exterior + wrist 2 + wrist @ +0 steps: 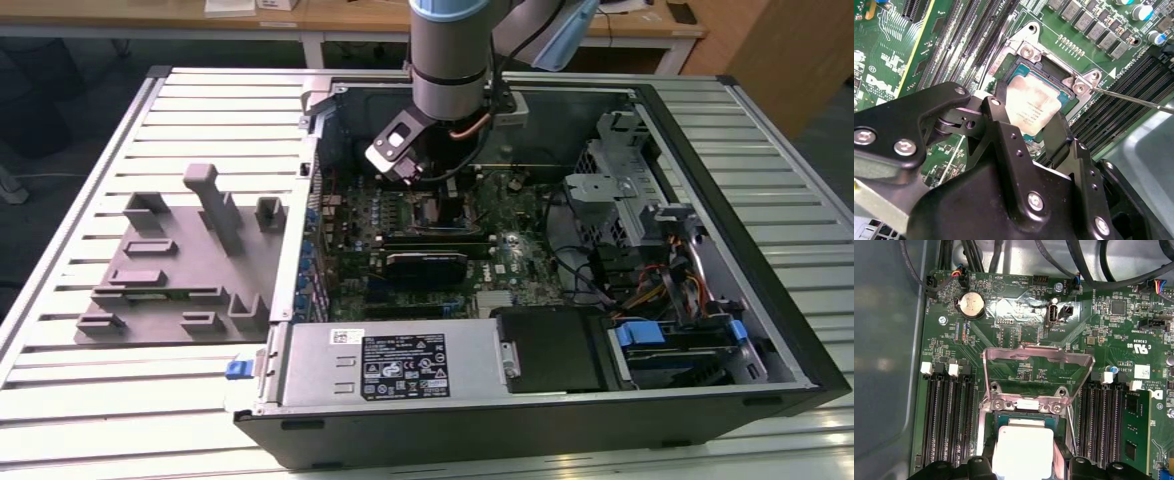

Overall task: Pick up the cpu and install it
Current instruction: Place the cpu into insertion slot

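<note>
The cpu (1031,102), a flat square chip with a silvery top, lies level in or just over the black-framed socket (1004,67) on the green motherboard; I cannot tell whether it is seated. My gripper (1029,117) straddles it, and its black fingers (996,107) press against two opposite edges. In the first wrist view the cpu (1021,447) sits between the same fingers (985,462) of my gripper (1024,460). The socket's metal load plate (1036,357) stands flipped open beyond it. In the exterior view the gripper (434,195) reaches down inside the open computer case (747,300).
A thin socket lever (1134,97) sticks out beside the socket. Memory slots (946,415) flank it, and one memory module (1134,440) is fitted. A grey fixture tray (174,260) lies on the slatted table at the exterior view's left. The power supply (387,365) and drive cage (614,190) crowd the case.
</note>
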Controlling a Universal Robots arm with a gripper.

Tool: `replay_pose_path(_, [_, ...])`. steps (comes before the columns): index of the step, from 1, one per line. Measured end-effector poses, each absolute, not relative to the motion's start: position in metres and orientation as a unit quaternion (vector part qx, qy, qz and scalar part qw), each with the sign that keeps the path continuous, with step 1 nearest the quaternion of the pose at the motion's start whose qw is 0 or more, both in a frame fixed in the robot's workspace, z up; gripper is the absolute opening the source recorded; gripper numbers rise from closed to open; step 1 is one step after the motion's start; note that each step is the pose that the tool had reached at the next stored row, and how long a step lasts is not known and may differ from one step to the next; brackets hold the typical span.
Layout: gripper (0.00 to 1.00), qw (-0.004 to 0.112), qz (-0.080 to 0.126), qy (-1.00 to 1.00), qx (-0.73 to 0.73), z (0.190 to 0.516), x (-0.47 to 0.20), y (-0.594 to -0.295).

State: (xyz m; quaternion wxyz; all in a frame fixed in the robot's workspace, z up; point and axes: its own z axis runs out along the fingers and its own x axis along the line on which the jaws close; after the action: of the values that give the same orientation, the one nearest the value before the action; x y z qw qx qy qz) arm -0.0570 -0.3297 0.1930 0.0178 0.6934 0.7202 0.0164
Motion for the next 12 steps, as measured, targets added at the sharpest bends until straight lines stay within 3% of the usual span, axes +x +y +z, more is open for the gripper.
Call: replay_pose_path(12, [0.6, 0.018, 0.016, 0.72, 0.693, 0.1934, -0.057, -0.3297])
